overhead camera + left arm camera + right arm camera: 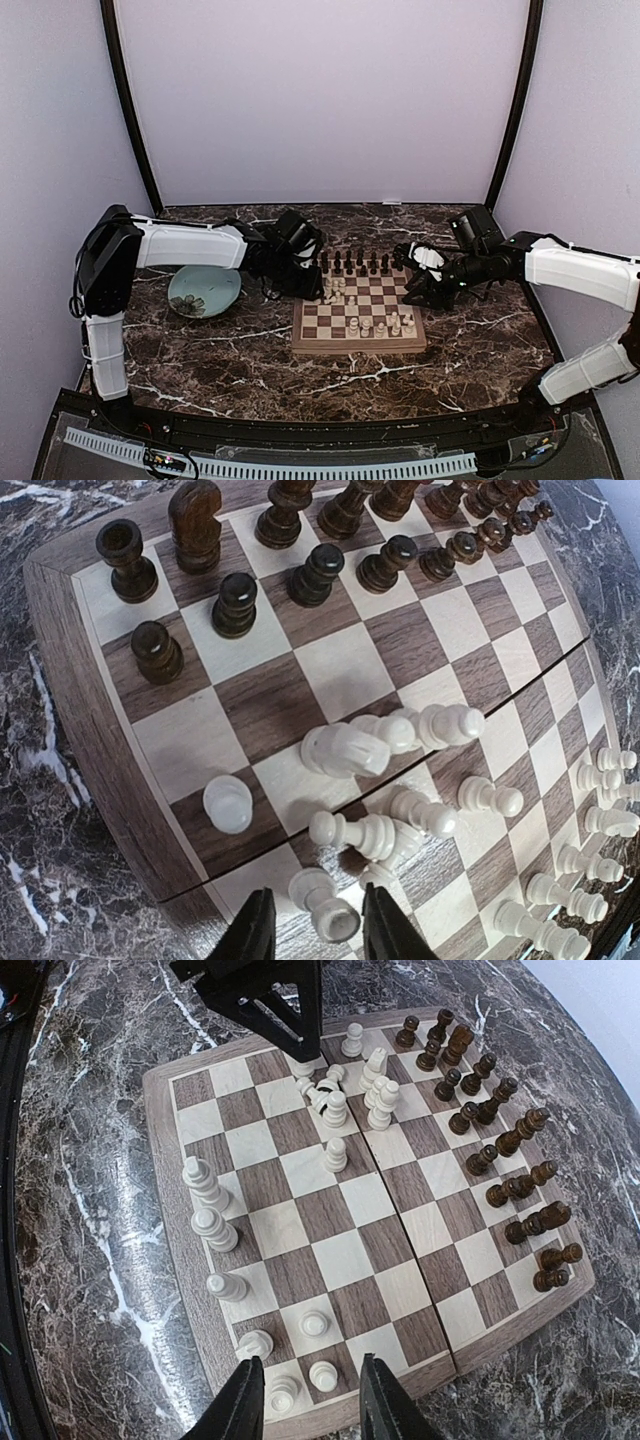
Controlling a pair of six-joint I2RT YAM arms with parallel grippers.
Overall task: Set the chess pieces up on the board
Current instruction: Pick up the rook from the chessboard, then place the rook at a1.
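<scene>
The board (355, 346) lies mid-table. Dark chess pieces (352, 264) stand in two rows along its far edge, and show in the left wrist view (300, 575) and the right wrist view (500, 1160). Several white pieces (390, 740) lie toppled in a heap near the board's left side. Others stand along the near edge (205, 1210). My left gripper (319, 889) is open, its fingers on either side of a white pawn (330, 908) standing upright, with gaps both sides. My right gripper (307, 1360) is open and empty above the board's right corner, over standing white pawns (323, 1373).
A round pale-teal plate (222, 283) sits left of the board, under the left arm (190, 245). The dark marble table (220, 360) extends in front of the board. Black frame posts stand at the back corners.
</scene>
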